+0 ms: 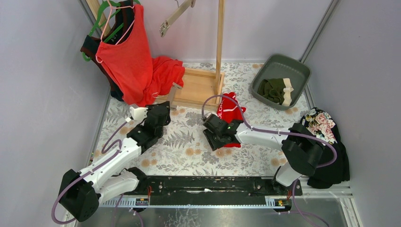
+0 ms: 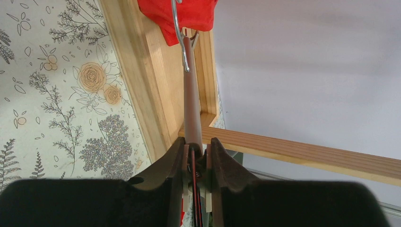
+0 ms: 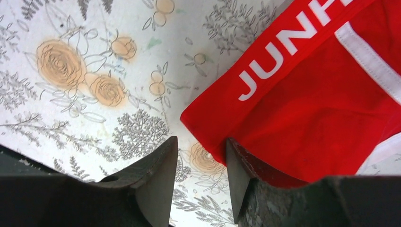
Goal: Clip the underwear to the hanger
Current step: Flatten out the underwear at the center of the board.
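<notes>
Right wrist view: right gripper (image 3: 200,144) stands half-open beside the red briefs (image 3: 307,109) corner, lower frame; closing may miss the cloth. Left gripper (image 2: 197,140) clamps the hanger (image 2: 191,104).

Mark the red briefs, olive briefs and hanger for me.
red briefs (image 3: 307,123): right wrist view, red fabric below the lettered waistband.
olive briefs (image 1: 272,90): top view, dark green fabric beside its cream waistband.
hanger (image 2: 191,106): left wrist view, brown bar below the metal hook.
</notes>
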### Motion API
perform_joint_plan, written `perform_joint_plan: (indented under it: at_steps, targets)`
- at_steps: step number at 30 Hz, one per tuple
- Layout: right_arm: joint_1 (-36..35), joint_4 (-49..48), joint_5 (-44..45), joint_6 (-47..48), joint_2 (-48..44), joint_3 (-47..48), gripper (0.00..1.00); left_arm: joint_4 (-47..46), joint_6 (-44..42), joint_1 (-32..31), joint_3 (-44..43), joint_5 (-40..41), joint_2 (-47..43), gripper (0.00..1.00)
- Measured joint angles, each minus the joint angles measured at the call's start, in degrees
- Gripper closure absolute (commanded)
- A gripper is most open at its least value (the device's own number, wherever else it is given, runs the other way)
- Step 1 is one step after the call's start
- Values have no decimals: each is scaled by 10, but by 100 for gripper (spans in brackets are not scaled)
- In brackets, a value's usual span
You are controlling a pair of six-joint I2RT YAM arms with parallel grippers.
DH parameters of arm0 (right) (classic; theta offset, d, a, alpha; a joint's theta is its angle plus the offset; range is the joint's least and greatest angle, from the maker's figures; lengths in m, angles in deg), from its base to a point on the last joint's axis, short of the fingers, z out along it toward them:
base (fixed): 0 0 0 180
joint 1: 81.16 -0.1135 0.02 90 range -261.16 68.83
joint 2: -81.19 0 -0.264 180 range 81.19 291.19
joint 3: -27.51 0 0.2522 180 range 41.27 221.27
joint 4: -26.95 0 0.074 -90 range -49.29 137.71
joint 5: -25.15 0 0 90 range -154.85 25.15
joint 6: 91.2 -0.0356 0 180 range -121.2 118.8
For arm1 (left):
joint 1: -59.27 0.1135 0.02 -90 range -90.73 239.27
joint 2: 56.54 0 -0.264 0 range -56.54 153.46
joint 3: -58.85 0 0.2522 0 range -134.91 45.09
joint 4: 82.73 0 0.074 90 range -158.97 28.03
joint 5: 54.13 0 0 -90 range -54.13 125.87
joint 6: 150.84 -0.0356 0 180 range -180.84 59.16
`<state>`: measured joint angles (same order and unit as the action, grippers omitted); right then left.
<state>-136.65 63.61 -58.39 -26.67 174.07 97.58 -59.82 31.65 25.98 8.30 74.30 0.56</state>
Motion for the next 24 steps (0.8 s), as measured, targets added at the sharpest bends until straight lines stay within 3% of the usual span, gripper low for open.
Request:
perform_joint_plan:
  at_steps: [15,24]
  targets:
    - [-52,-15,-46,-60,-62,-100,53,-1,0,0,0,-1,1,100]
    - [-61,-3,27,-27,-161,-93,48,-1,0,0,0,-1,5,100]
